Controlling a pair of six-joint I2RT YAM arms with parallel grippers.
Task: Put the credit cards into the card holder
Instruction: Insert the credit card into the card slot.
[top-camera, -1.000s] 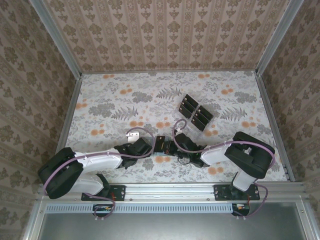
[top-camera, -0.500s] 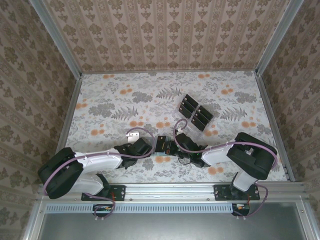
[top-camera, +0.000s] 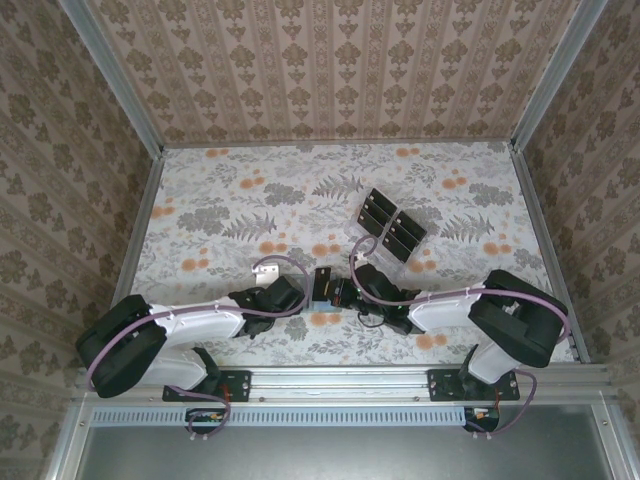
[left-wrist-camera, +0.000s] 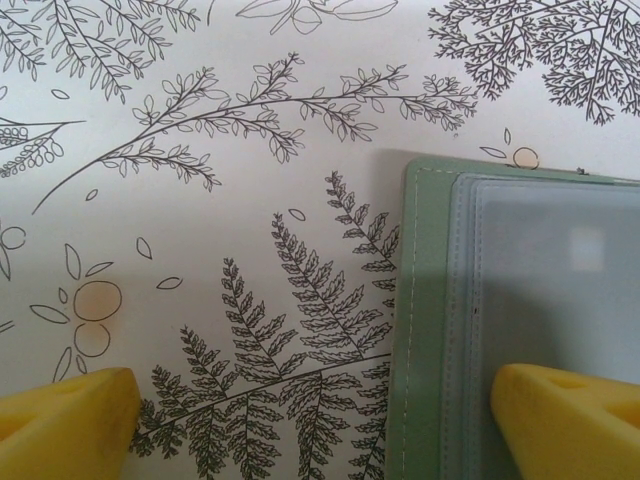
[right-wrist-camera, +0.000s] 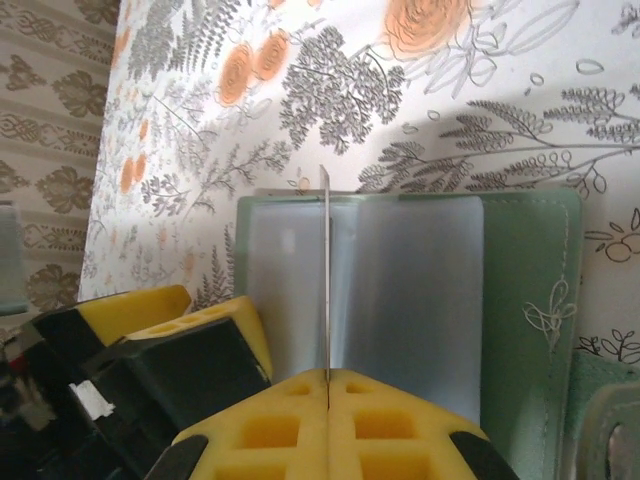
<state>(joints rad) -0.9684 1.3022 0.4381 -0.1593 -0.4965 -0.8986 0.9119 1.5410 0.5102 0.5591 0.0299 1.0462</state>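
Pinches one credit card (right-wrist-camera: 325, 270) edge-on in closed right claw (right-wrist-camera: 328, 385) — directly above open card holder (right-wrist-camera: 520, 290), flat on table (top-camera: 220, 190) between both arms (card's edge parallel to pocket seams). Straddles holder's edge with spread, empty left claw (left-wrist-camera: 315, 420).

No legible text, brand or number: card holder (right-wrist-camera: 520, 250) bears only a stitched motif (right-wrist-camera: 546, 312); credit cards (top-camera: 391, 226) too small to read.
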